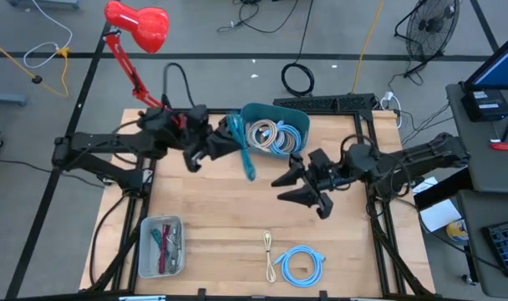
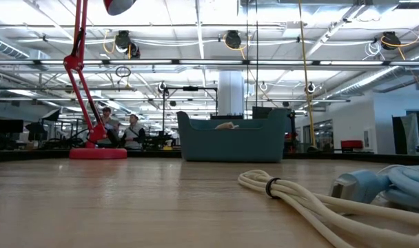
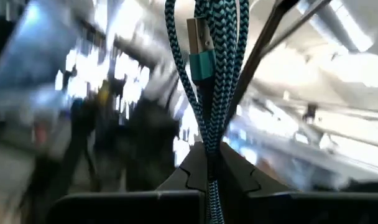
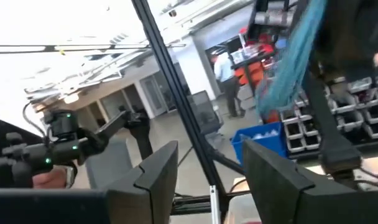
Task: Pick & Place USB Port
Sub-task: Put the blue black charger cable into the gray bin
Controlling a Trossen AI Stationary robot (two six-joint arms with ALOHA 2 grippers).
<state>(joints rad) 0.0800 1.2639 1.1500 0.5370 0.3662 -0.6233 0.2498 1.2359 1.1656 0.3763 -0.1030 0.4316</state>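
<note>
A teal braided USB cable (image 1: pixel 242 149), bundled in several strands, is off the table beside the left rim of the blue bin (image 1: pixel 297 119). My left gripper (image 1: pixel 227 140) is shut on it. Its metal plug (image 3: pixel 198 38) shows in the left wrist view. The bin holds more coiled cables (image 1: pixel 266 134). To the right of the bundle, over the middle of the table, my right gripper (image 1: pixel 279 190) is open and empty, its two fingers (image 4: pixel 161 171) apart. From the right wrist view the teal cable (image 4: pixel 295 56) shows farther off. My left gripper pinches several strands of the teal bundle (image 3: pixel 209 163) between its two fingers, coming from the table's left and slanting a little upward. The fingers cross the strands. The bundle is lifted clear of the table, and its free end (image 1: pixel 250 172) droops toward the near edge.
A clear tray (image 1: pixel 160 247) with small cables sits at the near left. A white cable (image 1: pixel 268 249) and a light blue coil (image 1: pixel 301 264) lie by the near edge. A red desk lamp (image 1: pixel 137 25) stands at the far left. Bare wood lies between tray and cables.
</note>
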